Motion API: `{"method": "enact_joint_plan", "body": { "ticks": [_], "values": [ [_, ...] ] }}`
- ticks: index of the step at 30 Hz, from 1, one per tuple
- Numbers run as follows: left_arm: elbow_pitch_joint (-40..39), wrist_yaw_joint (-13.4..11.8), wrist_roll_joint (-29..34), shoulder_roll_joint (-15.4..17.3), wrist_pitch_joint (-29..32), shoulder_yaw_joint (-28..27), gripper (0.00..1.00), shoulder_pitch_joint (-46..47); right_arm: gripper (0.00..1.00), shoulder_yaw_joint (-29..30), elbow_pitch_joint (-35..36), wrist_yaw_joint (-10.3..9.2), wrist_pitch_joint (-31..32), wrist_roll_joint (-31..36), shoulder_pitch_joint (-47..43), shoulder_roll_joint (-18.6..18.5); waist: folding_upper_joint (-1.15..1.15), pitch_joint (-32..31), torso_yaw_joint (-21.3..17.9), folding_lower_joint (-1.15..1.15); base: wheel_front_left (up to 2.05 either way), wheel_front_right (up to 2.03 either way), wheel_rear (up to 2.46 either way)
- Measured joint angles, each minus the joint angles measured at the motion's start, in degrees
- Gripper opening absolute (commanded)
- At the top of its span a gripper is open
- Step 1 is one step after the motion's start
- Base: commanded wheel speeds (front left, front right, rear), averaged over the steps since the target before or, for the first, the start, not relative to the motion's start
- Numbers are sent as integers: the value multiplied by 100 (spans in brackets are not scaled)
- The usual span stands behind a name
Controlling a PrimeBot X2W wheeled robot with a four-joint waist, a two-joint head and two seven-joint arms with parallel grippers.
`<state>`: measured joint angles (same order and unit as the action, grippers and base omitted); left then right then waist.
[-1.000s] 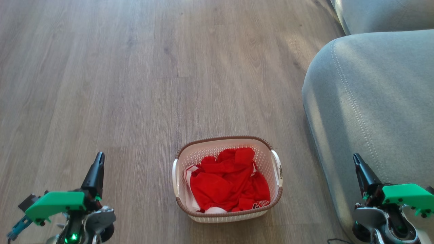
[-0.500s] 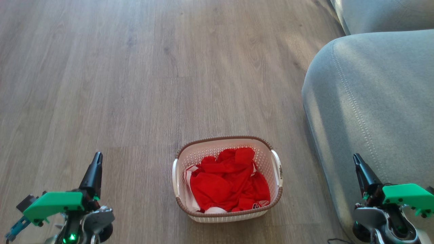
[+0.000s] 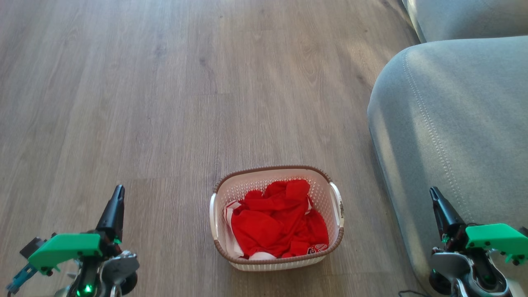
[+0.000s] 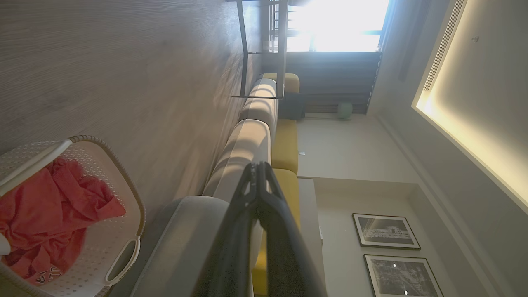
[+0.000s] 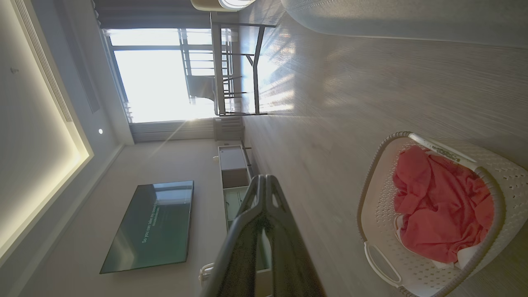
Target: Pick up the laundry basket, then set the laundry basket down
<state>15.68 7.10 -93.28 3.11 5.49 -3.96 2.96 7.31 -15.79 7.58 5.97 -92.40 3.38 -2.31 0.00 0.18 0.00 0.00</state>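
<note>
Laundry basket (image 3: pixel 255 184) sits on the floor

It is a small white plastic basket with holes and a brown woven rim, with red clothes (image 3: pixel 280 218) inside. It rests on the grey wood floor (image 3: pixel 165 103), near the grey sofa (image 3: pixel 453 123). Your left gripper (image 3: pixel 118 193) and right gripper (image 3: pixel 433 194) are well apart from it, one on each side, with fingers pressed together.
</note>
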Motion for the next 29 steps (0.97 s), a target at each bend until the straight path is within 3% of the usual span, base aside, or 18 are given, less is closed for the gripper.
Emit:
{"method": "enact_joint_plan", "body": {
  "ticks": [29],
  "values": [
    [0, 0, 43, -15, 8, -22, 0, 1, 0, 10, 0, 0, 0, 0, 0, 1, 0, 0, 0, 0, 0, 0, 0]
  ]
}}
